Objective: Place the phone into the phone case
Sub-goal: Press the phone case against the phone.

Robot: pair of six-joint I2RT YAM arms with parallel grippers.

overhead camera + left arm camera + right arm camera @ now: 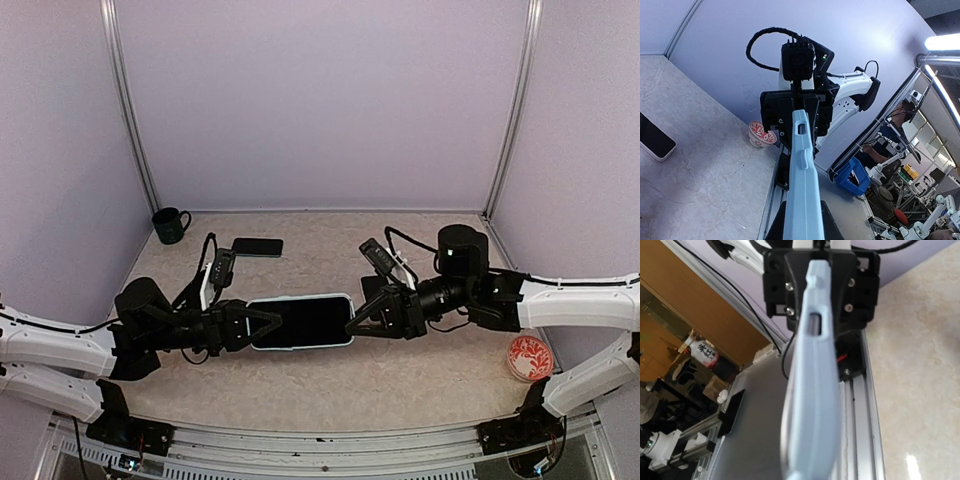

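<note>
Light-blue phone case held mid-air between both arms.
Left gripper clamped one end, right gripper open at the other; black phone lay far-left.

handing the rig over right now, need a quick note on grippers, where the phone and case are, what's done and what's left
Left gripper: shut on the case's left end.
Right gripper: open at its right end.
Case: light blue, held between both arms above the table, a dark screen facing up in it.
A second phone lies loose at the back, near the mug.
Done: a phone looks to be in the case, though I cannot tell if it is fully seated.
Left: check all edges are snapped in, then set it down.
</note>
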